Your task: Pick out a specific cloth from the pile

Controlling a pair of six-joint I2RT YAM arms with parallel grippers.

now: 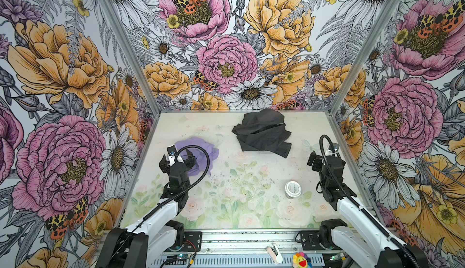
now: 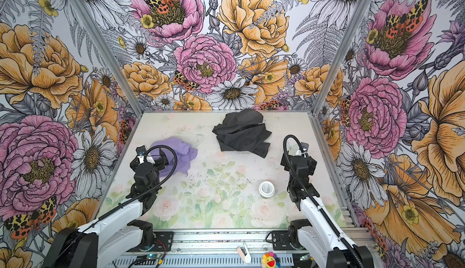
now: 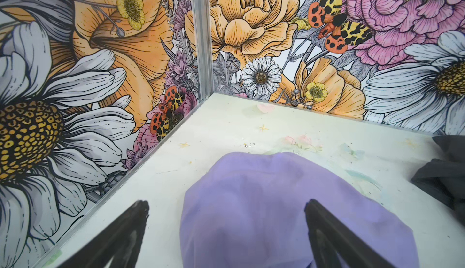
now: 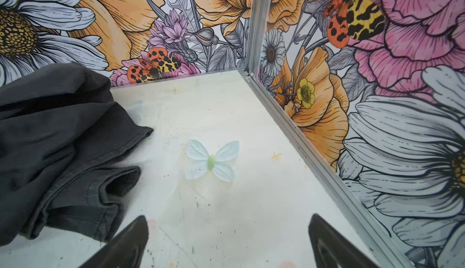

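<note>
The lavender cloth [image 1: 202, 153] [image 2: 182, 153] [image 3: 251, 203] lies crumpled on the table's left side, apart from the pile [image 1: 261, 133] [image 2: 241, 133] [image 4: 50, 141] of charcoal-black garments at the back centre. My left gripper [image 1: 178, 160] [image 2: 148, 162] [image 3: 226, 203] hangs open over the cloth's near edge; one finger is over bare table, the other over the cloth. Nothing is gripped. My right gripper [image 1: 324, 157] [image 2: 298, 161] [image 4: 227, 217] stands open above bare table on the right, just clear of the pile's nearest sleeve.
A small white-lidded jar [image 1: 293, 189] [image 2: 266, 188] stands on the table at the front right, near the right arm. Flowered walls with metal frame posts [image 3: 201, 40] [image 4: 259, 27] close in both sides and the back. A pale butterfly print [image 4: 212, 161] marks the table surface.
</note>
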